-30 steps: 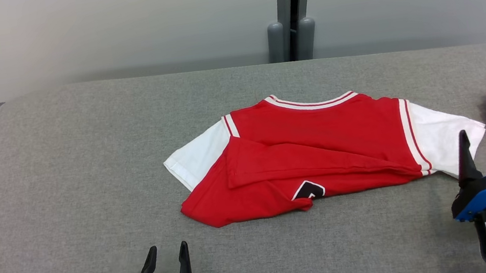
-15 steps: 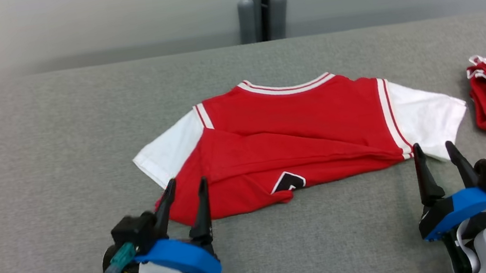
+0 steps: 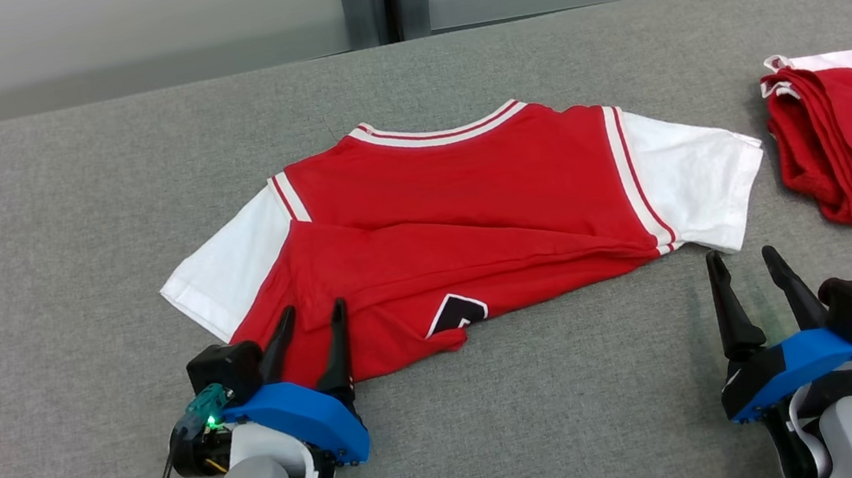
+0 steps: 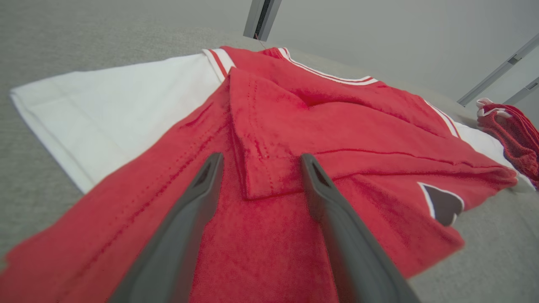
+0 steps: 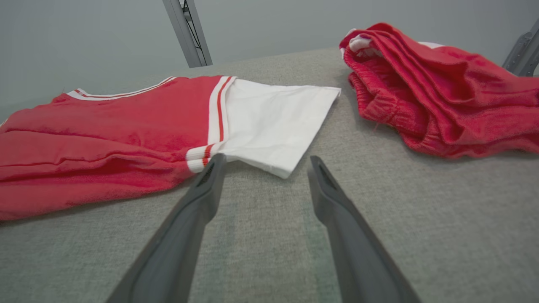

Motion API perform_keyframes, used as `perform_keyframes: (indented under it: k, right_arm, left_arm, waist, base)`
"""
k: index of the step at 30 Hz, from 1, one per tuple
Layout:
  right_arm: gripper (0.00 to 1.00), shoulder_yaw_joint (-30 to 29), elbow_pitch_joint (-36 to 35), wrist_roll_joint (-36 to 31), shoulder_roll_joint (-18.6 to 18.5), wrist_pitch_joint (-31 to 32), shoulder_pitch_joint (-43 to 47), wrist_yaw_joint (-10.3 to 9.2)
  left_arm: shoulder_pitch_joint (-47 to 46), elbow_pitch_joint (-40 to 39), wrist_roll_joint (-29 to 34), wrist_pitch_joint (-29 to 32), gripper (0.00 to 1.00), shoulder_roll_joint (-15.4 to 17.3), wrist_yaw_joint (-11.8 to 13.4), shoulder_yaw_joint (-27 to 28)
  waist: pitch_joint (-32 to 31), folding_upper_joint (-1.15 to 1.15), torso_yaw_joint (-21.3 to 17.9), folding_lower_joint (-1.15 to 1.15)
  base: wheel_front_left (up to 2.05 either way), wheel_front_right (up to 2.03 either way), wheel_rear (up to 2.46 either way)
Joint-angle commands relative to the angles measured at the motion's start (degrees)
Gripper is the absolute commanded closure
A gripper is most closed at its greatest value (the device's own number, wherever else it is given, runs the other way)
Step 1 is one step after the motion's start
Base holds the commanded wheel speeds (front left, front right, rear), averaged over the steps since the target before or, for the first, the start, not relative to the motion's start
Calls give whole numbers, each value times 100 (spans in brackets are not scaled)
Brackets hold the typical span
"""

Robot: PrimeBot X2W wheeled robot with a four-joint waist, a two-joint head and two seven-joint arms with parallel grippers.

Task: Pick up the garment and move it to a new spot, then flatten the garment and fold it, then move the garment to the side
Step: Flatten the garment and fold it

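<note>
Grey fabric-covered table (image 3: 58, 197) carries the red cotton jersey with white sleeves (image 3: 461, 193), its long axis running left to right. The left gripper (image 3: 312, 310), fingers spread, hovers over the jersey's near-left hem. The right gripper (image 3: 739, 254), equally spread, sits just short of the jersey's right sleeve.

The garment (image 3: 471, 208) is soft, matt, slightly fuzzy cloth; the surface (image 3: 58, 197) beneath it is coarse grey woven fabric, also matt.

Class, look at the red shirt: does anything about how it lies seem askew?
Yes. On the red shirt, the lower body is doubled up in a slanted flap, and the black patch at the hem is crumpled and partly hidden.
</note>
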Motion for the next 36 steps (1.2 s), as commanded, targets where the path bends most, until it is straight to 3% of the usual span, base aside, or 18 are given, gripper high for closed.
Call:
perform_keyframes:
  k: [1, 2, 3, 4, 12, 25, 36]
  right_arm:
    - [0, 5, -28, 25, -5, -19, 9, 0]
    - [0, 9, -21, 44, -5, -19, -1, 0]
    - [0, 18, 0, 53, -5, -19, -18, 0]
    - [0, 23, 13, 60, -5, -19, -25, 0]
    - [0, -83, 174, 55, -4, -19, 231, 0]
    - [0, -240, 314, 131, -5, -19, 901, 0]
    - [0, 56, 176, 294, -7, -19, 1013, 0]
  left_arm:
    - [-98, -14, -49, -15, 0, 33, -6, -25]
    - [-123, -61, -84, -15, 0, 50, -6, 3]
    - [-122, -143, -129, -15, 76, 71, -6, 33]
    - [-96, -173, -131, -15, 100, 79, -6, 16]
    - [283, -464, -315, -15, 100, 97, -6, -131]
    - [1871, -941, -44, -15, 100, 277, -3, 437]
    - [2055, -991, 605, -14, 100, 497, 434, 1339]
  waist:
    - [6, 0, -8, 0]
    - [10, 0, -19, 0]
    - [10, 0, -33, 0]
    - [0, 0, -35, 0]
    - [-449, 0, 162, 0]
    - [-1452, 0, 770, 0]
    - [-1546, 0, 653, 0]
  base:
    - [0, 0, 0]
    - [0, 0, 0]
    - [0, 0, 0]
    - [0, 0, 0]
    - [0, 0, 0]
    - [0, 0, 0]
    - [0, 0, 0]
